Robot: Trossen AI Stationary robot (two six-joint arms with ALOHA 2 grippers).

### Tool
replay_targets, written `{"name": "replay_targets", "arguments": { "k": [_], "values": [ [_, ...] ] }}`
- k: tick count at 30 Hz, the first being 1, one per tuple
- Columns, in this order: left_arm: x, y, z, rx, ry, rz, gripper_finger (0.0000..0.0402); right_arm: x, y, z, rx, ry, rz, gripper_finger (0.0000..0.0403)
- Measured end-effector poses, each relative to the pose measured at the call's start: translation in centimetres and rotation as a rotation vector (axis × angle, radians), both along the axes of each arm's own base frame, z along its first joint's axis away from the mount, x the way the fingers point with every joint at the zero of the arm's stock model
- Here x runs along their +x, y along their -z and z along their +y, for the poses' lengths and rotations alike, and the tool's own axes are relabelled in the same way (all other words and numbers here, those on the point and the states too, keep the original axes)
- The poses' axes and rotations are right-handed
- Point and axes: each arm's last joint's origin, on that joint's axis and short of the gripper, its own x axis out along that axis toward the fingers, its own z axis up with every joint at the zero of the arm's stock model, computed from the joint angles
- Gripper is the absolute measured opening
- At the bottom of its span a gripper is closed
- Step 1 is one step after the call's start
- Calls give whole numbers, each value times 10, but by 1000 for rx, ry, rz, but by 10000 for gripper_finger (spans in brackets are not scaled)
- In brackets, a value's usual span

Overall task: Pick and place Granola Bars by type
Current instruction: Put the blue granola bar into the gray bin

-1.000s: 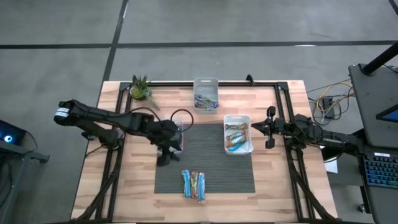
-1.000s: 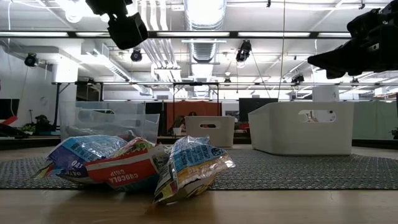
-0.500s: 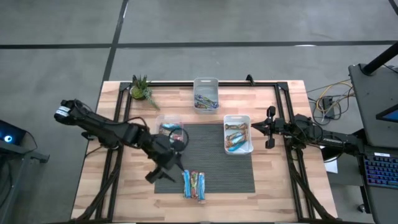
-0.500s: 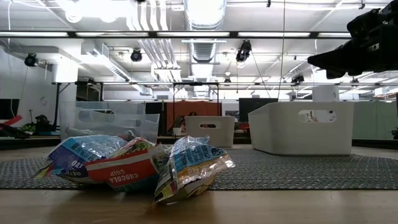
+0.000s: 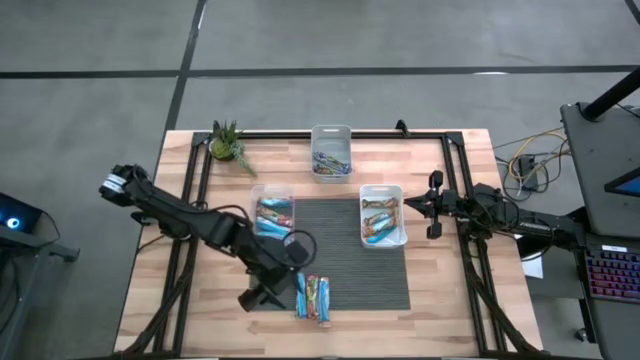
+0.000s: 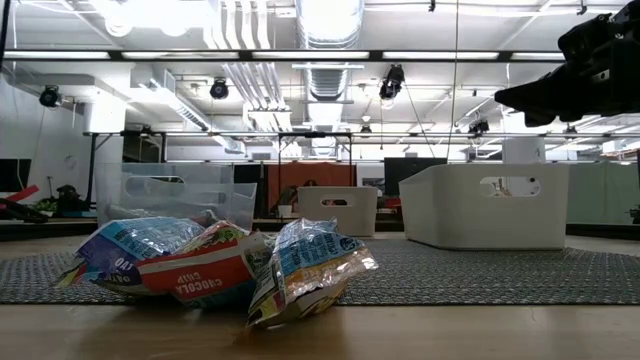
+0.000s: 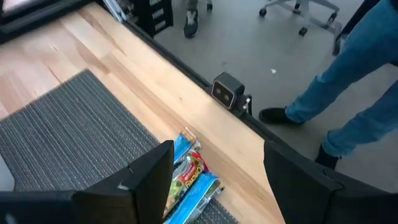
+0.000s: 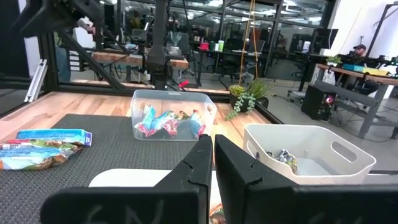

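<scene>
At the mat's (image 5: 345,265) near edge lie three granola bars (image 5: 312,297) touching side by side; the left gripper (image 5: 283,293), fingers spread wide and empty, hangs just beside them. Closing there could pinch two wrappers together. Farther off, the right gripper (image 5: 410,206) waits pressed closed beside the white bin (image 5: 383,190).

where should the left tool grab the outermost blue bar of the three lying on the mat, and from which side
Take the outermost blue bar across its narrow width near the middle, coming straight down from above. It lies flat on the mat with its free long edge facing the left tool, which is open beside it. Its other long edge touches the neighbouring bar, so a finger probably has to wedge between them.
</scene>
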Motion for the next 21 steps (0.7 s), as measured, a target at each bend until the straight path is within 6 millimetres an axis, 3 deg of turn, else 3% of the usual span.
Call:
{"name": "replay_targets", "arguments": {
  "k": [5, 21],
  "values": [
    [10, 4, -4, 67, 21, 82, 229, 0, 0, 0, 0, 0, 0, 9],
    [33, 45, -18, 358, 67, 244, 229, 0, 0, 0, -4, 0, 0, 9]
  ]
}}
